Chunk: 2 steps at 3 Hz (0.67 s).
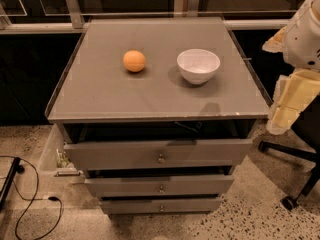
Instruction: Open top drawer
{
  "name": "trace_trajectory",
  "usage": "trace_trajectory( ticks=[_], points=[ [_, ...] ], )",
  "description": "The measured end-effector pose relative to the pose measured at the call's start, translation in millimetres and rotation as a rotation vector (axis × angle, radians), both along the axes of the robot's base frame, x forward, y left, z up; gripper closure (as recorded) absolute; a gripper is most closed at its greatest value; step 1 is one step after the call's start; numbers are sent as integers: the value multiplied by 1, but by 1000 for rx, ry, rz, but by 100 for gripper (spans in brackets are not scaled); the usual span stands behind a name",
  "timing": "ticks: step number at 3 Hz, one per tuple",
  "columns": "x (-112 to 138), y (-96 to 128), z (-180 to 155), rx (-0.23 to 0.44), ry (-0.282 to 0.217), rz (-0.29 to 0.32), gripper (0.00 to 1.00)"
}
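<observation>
The top drawer (158,153) is the widest grey front of three, just under the cabinet top (100,96), with a small round metal knob (161,158) at its centre. Its front stands out from the cabinet, with a dark gap above it. Two shorter drawer fronts (160,185) sit below, each with a like knob. My arm is at the right edge of the view, white above and pale yellow below. My gripper (291,103) hangs there to the right of the cabinet's front corner, apart from the drawer and knob.
An orange ball (134,61) and a white bowl (198,65) stand on the cabinet top. A white side bin (51,154) hangs on the cabinet's left. A black cable (30,204) lies on the floor at left. A chair base with castors (292,199) is at right.
</observation>
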<state>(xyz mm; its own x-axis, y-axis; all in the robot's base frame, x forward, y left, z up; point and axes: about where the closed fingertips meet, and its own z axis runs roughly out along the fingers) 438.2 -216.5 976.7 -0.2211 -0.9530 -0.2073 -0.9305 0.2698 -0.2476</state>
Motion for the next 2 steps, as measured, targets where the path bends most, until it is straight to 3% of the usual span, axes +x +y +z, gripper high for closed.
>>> trace_trajectory(
  ticks=[1,2],
  points=[
    [0,0,0,0,0,0,0],
    [-20,3,-8,17,6,38,0]
  ],
)
